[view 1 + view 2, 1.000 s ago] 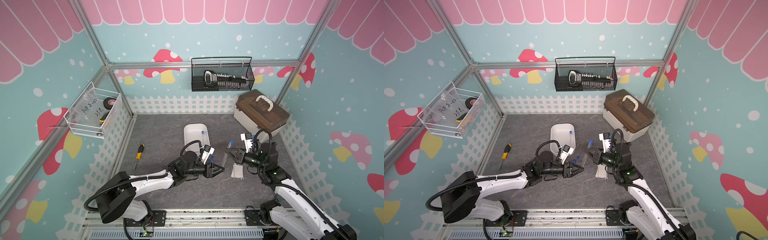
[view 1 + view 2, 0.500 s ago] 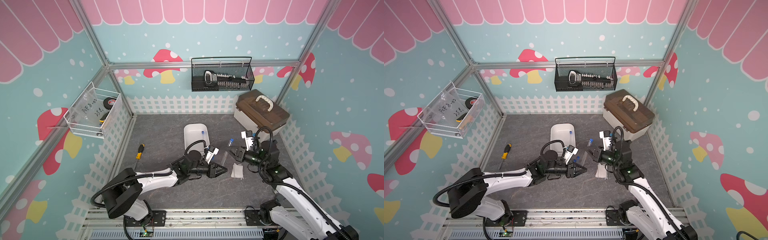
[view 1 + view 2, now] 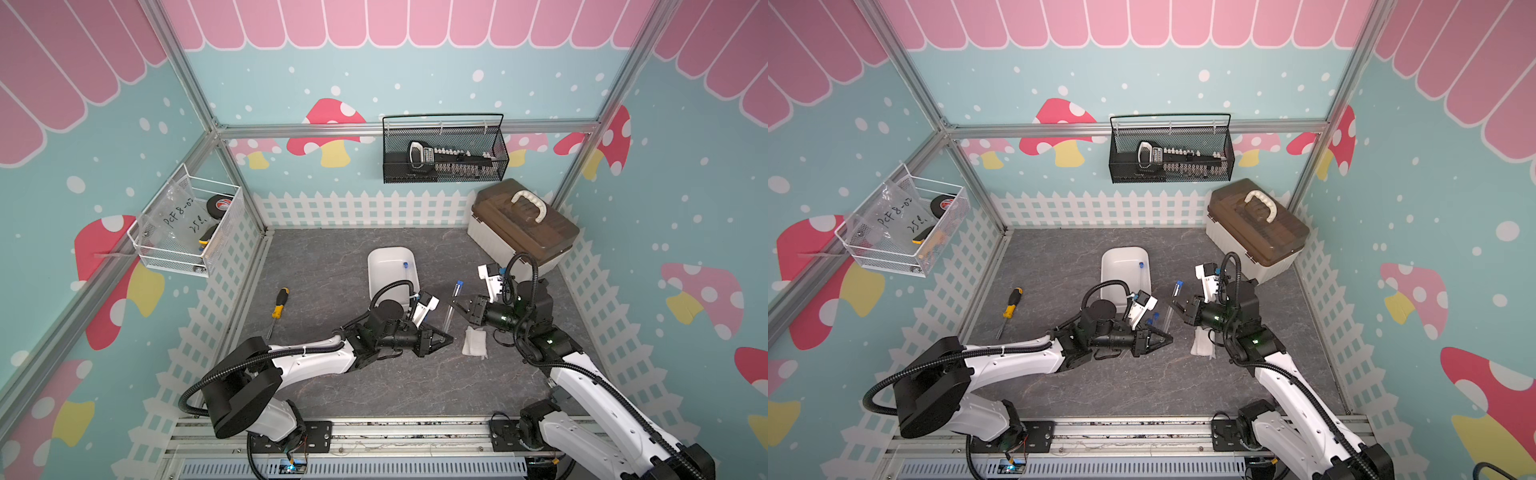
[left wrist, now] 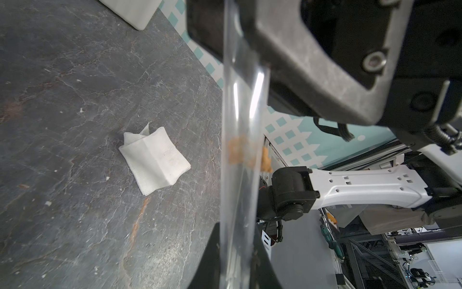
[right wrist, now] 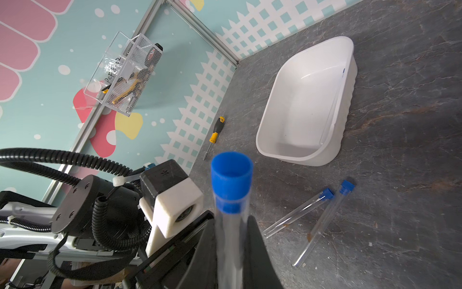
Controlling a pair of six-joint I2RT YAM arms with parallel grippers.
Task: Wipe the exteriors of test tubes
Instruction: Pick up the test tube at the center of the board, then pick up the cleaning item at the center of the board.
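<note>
The left gripper [image 3: 448,337] and right gripper [image 3: 455,305] both clamp one slim, clear, blue-capped test tube [image 4: 240,100] above the table. It looks light, stiff, slippery and probably fragile, so it seems best gripped gently near its ends.

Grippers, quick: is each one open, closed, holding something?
Left gripper: closed on the long clear blue-capped test tube.
Right gripper: closed on the same tube.

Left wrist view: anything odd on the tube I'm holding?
No. The orange-brown patch seen through the held tube is behind it, not on its glass. A similar streak marks the table near the cloth.
</note>
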